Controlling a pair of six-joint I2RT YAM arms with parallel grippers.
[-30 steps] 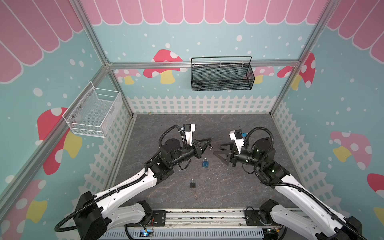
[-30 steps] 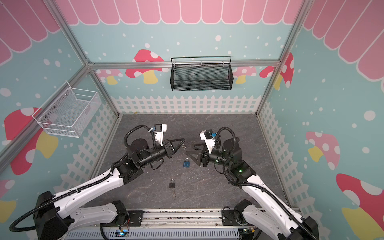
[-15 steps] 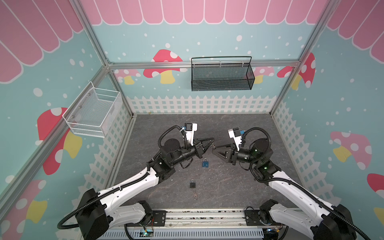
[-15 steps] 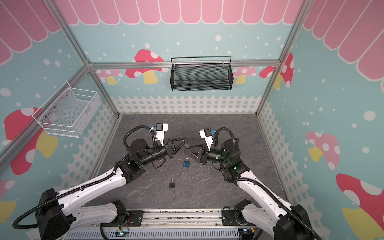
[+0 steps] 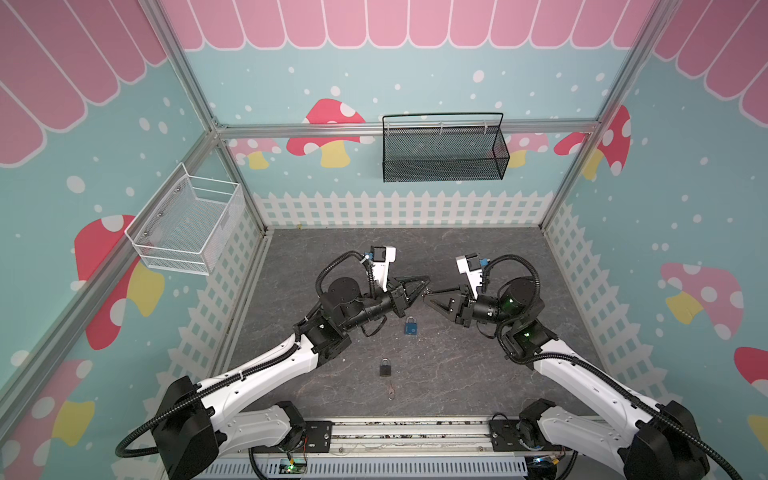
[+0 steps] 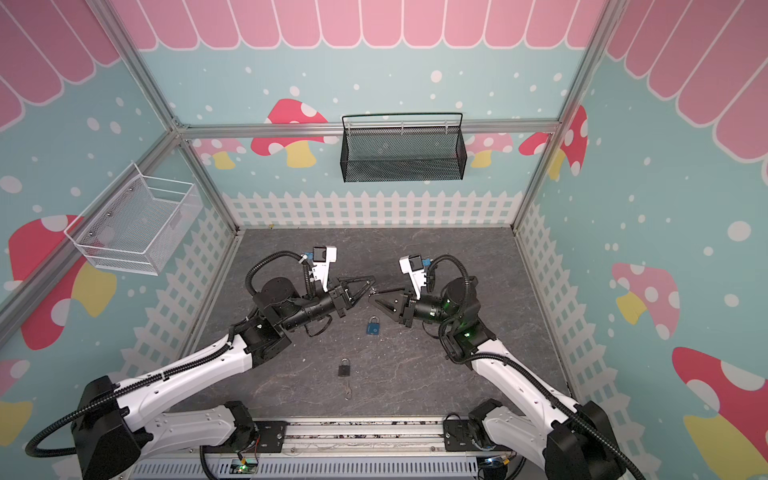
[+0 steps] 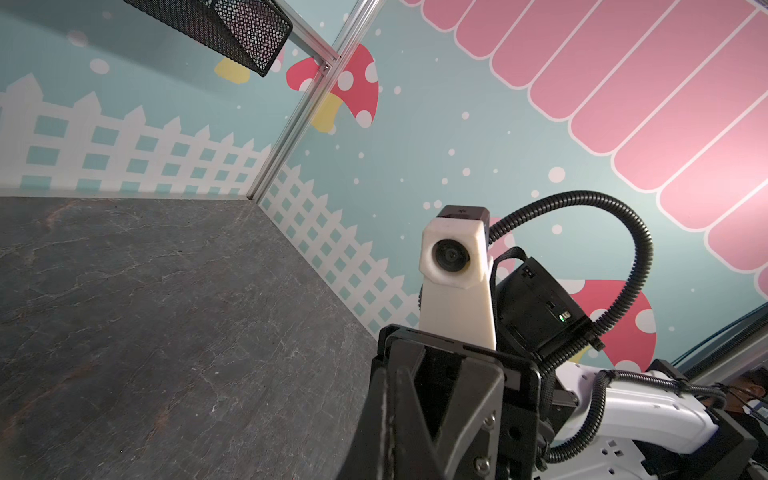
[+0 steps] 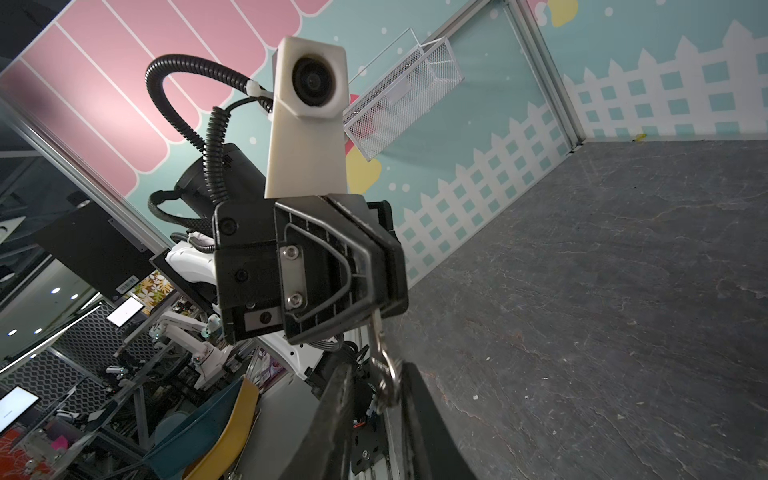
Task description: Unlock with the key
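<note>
My left gripper [image 5: 424,286] [image 6: 371,284] hangs above the middle of the floor, shut on a small metal key [image 8: 377,332] whose shaft sticks out of its tips. The key's ring end [image 8: 387,384] lies between the fingers of my right gripper [image 8: 379,374] [image 5: 428,296]. Those jaws stand narrow, and a gap still shows on one side of the key. On the floor just below the two tips lies a blue padlock [image 5: 410,326] [image 6: 374,325]. In the left wrist view the left gripper [image 7: 392,399] shows pressed shut.
A black padlock [image 5: 385,368] [image 6: 344,368] lies nearer the front, with a second small key [image 5: 391,390] [image 6: 348,390] in front of it. A black mesh basket [image 5: 444,149] hangs on the back wall and a white wire basket [image 5: 187,224] on the left wall.
My right gripper has moved left up to the left gripper's tip and its jaws have narrowed around the key's ring end. The left arm has hardly moved.
</note>
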